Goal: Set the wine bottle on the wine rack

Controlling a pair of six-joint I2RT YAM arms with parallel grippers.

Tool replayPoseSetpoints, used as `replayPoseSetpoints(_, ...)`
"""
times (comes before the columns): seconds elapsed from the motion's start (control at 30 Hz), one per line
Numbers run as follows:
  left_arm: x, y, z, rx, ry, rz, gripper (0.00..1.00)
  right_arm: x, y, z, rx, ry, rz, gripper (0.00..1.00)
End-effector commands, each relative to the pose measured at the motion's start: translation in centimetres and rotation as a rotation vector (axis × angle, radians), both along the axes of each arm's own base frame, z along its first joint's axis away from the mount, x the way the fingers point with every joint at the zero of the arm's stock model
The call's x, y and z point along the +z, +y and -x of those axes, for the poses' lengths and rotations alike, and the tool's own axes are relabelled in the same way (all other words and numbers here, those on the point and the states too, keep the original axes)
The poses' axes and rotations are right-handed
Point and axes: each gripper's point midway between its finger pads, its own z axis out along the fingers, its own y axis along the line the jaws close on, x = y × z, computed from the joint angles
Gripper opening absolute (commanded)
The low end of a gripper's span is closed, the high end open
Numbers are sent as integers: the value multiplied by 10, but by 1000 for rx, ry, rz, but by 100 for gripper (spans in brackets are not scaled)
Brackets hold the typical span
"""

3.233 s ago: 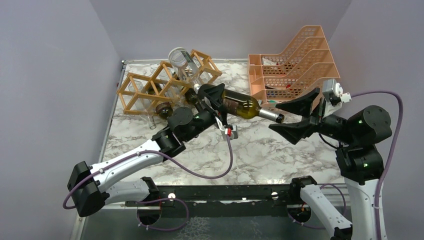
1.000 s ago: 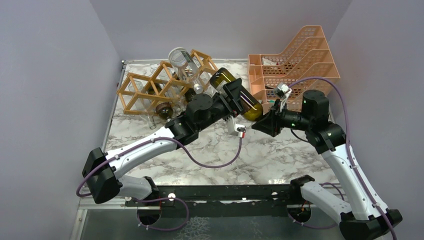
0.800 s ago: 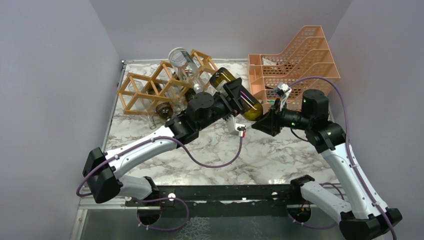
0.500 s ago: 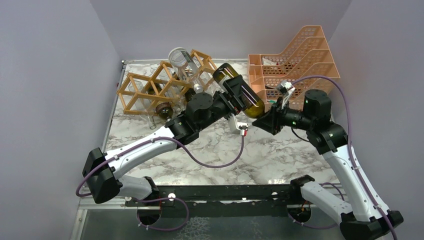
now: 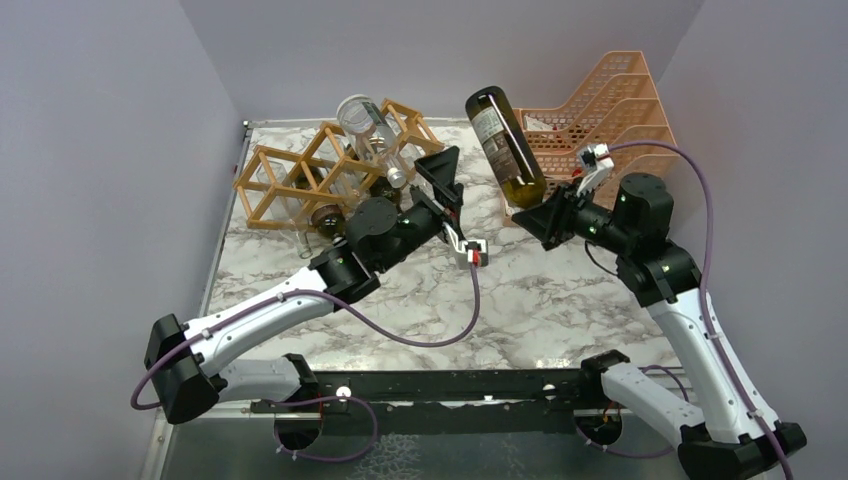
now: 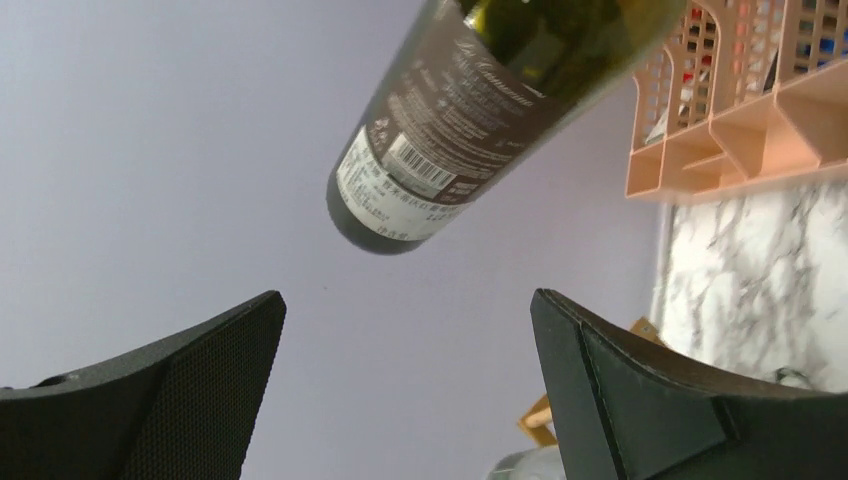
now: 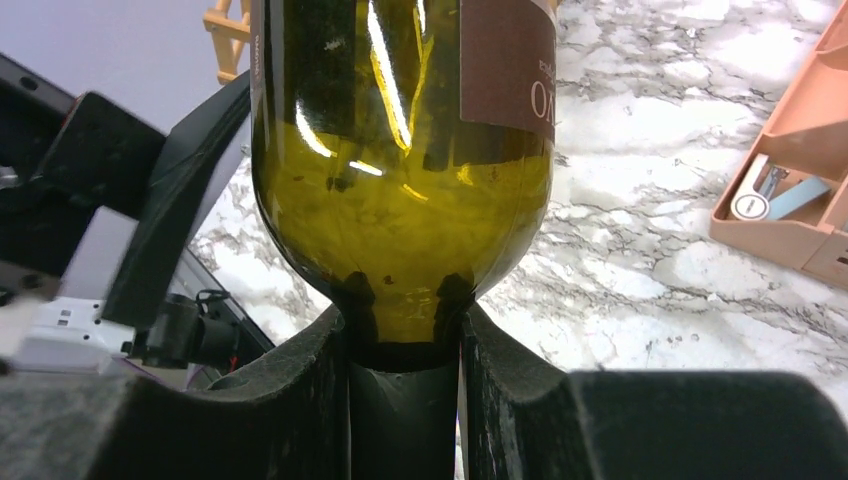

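Note:
The dark green wine bottle (image 5: 505,145) with a brown label is held in the air, base up and tilted, over the table's back middle. My right gripper (image 5: 545,215) is shut on its neck; in the right wrist view the fingers (image 7: 500,370) clamp the neck below the bottle's shoulder (image 7: 400,150). My left gripper (image 5: 450,188) is open and empty, just left of and below the bottle, apart from it. In the left wrist view the bottle's base (image 6: 470,120) hangs above the open gripper (image 6: 405,330). The wooden lattice wine rack (image 5: 300,175) stands at the back left.
A clear bottle (image 5: 365,122) lies on top of the rack and a dark bottle (image 5: 326,216) sits in a lower cell. The peach-orange mesh organiser (image 5: 600,125) stands at the back right, close behind the held bottle, and also shows in the left wrist view (image 6: 740,110).
My left gripper has let go of the bottle, opened and drawn back to the left. My right gripper has swung the bottle up, base high, and moved slightly right.

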Motion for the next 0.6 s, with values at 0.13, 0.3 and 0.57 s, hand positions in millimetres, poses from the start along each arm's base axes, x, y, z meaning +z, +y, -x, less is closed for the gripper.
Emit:
replayPoseSetpoints(0.13,83,65,12,46,472,845,99,79,24,-27,63,-198,-168,1)
replayPoseSetpoints(0.3,115,96,22,62,625,1081,99,95,41,-39,95,-172,-241,1)
replayPoseSetpoints(0.57,157,144,44,70,760,1341,99,106,120,-40,147,-137,-256,1)
